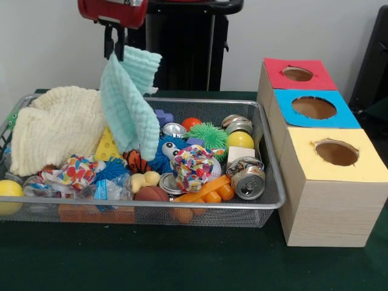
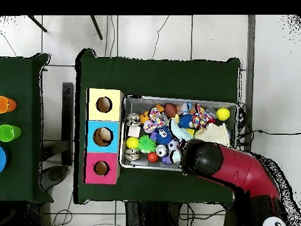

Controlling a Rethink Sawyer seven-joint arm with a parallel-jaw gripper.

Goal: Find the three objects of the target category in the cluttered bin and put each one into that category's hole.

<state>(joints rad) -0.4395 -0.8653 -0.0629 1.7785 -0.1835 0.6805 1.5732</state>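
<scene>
Clutter fills the bin (image 1: 267,203), a wide wire-mesh tray on a dark green bench (image 1: 151,260), with the robot's tool (image 1: 114,50) raised above its far left part. The tool's dark fingers are pressed together on the top corner of a pale mint cloth (image 1: 129,103), which hangs from them down into the toys (a second, cream cloth (image 1: 57,127) lies heaped at the tray's left end). Of the three objects, only one can be picked out with fair confidence: a clear crumpled plastic bottle (image 1: 109,188) with a blue label, lying on its side against the near rim, left of centre, beside a colourful paper wad; the other two are not visible and may be buried. Such a bottle looks very light and thin-walled, so it would likely dent and slip under a hard squeeze; a gentle pinch across its middle, where the label gives some texture, seems the safest hold. Shiny drink cans (image 1: 248,179) near the tray's right end are easily mistaken for targets but are not. To the right of the tray stand three pale wooden boxes in a row; the hole (image 1: 313,107) with the blue surround is the middle one, between red and yellow. The tray's near rim crowds the bottle, leaving little room on that side, so approaching from straight above looks best. Open bench lies in front, and the path to the boxes passes over the right rim.
</scene>
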